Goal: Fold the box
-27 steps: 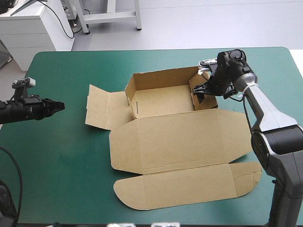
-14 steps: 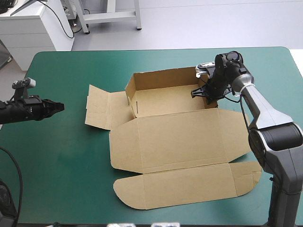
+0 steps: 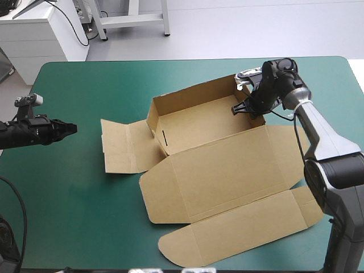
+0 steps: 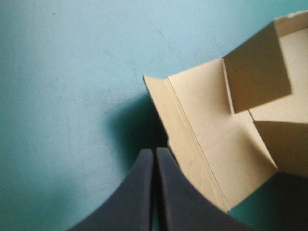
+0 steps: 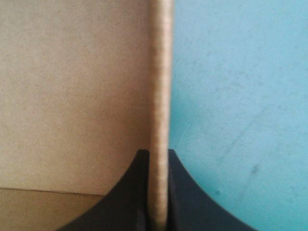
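The brown box [image 3: 227, 170] lies mid-table as an open tray with raised walls, turned askew. Its lid and front flap lie flat toward the near edge, and a side flap [image 3: 122, 145] is spread out to the left. My right gripper [image 3: 243, 109] is at the tray's right wall, shut on it. In the right wrist view the wall's edge [image 5: 160, 96] runs up between the black fingers [image 5: 139, 192]. My left gripper [image 3: 71, 128] hovers shut over the teal-green cover, well left of the box. In the left wrist view its tip [image 4: 155, 153] points at the side flap [image 4: 211, 139].
The flat front flap [image 3: 239, 233] reaches close to the table's near edge. Teal-green cover [image 3: 68, 193] shows to the left and behind the box. The far table edge [image 3: 187, 60] runs just behind the tray.
My right gripper went from open to shut on the tray's right wall. The whole box then swung round, its right side toward the far edge. The left arm stayed put.
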Motion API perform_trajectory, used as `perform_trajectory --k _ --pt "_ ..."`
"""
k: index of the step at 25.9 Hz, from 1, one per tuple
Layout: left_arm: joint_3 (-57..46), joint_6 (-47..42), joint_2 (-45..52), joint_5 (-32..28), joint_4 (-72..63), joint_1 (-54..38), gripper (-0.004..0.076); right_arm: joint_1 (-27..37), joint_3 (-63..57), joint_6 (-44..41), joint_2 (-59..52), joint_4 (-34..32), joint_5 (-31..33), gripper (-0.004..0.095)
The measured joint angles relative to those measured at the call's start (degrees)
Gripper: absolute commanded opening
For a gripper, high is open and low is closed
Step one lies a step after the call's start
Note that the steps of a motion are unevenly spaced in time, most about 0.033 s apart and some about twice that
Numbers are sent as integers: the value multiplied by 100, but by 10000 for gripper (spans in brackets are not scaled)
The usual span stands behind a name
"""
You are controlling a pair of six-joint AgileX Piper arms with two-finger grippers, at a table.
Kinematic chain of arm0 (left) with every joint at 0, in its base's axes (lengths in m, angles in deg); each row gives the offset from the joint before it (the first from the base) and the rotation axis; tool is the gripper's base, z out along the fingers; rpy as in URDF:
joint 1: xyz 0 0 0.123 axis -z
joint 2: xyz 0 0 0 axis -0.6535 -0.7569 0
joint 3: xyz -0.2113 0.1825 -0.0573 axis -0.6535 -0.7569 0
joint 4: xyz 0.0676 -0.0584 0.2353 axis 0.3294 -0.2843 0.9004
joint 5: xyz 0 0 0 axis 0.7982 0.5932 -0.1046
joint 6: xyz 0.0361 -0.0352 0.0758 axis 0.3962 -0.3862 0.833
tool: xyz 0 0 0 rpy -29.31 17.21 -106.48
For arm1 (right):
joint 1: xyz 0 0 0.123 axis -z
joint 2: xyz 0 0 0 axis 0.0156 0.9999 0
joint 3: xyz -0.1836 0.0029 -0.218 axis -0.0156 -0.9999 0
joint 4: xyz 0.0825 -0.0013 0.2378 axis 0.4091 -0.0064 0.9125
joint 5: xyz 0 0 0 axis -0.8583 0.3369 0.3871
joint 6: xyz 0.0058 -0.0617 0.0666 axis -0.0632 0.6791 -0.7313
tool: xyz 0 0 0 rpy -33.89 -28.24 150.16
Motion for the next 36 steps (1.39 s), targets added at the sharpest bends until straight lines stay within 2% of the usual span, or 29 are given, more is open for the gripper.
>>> perform_trajectory --k 7,9,13,18,26,30,36 --pt "0 0 0 -44 -39 0 -8 374 10 485 -1249 207 96 -20" --pt "0 0 0 -130 -39 0 -8 542 10 656 -1355 476 108 -20" --pt "0 0 0 -408 -51 0 -8 1010 10 974 -1535 1584 108 -21" --pt "0 0 -175 -607 -424 0 -8 1041 10 1034 -1677 1954 108 -21" --pt "0 0 -819 -586 -950 189 -8 1035 10 1144 -1672 2828 108 -17" --pt "0 -258 -895 -594 -1123 709 -8 889 11 1142 -1540 2680 95 -17" --pt "0 -438 -900 -931 -2081 1725 -8 569 11 808 -1312 1684 -55 -17"
